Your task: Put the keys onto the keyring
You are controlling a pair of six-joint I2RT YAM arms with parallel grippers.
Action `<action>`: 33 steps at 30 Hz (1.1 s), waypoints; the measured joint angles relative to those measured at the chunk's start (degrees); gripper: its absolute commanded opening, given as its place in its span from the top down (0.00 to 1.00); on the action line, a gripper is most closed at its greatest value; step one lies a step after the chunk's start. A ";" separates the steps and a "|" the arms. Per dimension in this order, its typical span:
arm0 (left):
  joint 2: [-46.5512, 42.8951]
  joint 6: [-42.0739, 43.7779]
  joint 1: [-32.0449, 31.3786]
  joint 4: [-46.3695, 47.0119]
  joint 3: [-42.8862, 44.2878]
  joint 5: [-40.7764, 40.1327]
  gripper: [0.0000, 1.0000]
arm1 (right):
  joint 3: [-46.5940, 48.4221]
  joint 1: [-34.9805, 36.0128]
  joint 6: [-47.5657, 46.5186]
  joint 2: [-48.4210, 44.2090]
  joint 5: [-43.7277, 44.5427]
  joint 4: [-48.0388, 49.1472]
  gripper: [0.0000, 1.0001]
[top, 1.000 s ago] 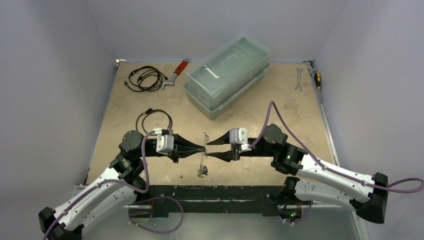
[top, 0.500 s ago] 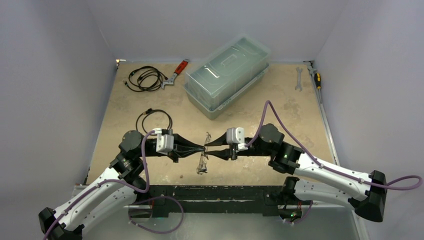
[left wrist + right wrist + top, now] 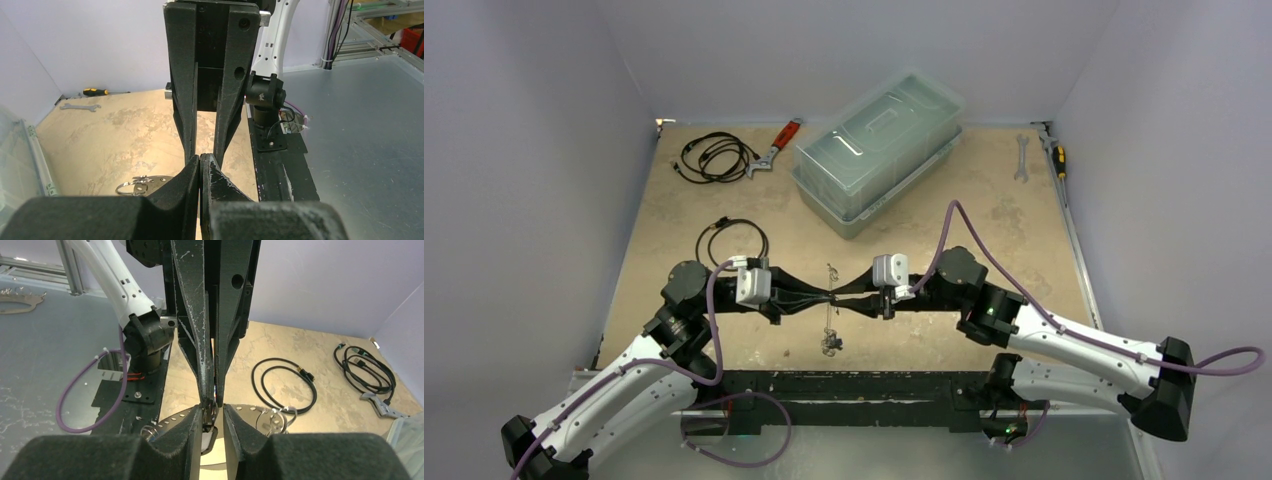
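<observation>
Two grippers tip-to-tip: L gripper (image 3: 200, 162) jaws pressed shut; R gripper (image 3: 213, 415) jaws slightly spread round key (image 3: 210, 432); keyring (image 3: 173, 419) just below R jaws.

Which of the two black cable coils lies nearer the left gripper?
The single round loop, lying just beyond the wrist of the left gripper. The other is a tangled bundle in the far left corner, beside the red-handled tool.

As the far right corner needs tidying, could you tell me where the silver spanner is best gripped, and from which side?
Probably its slim middle shank, from straight above, closing across the width: the spanner lies flat, lengthwise near to far, and the screwdriver beside it lies apart.
</observation>
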 measured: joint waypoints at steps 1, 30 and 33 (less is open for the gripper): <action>0.00 -0.02 0.00 0.00 0.00 -0.07 1.00 | 0.00 0.00 0.02 0.09 0.00 0.04 0.77; 0.15 4.33 0.35 -8.52 3.45 -2.40 0.49 | 5.88 0.09 -0.76 2.82 5.09 -12.15 1.00; -0.63 5.86 0.37 -11.47 4.35 -3.08 0.46 | 11.80 0.11 -1.31 5.84 7.04 -18.36 1.00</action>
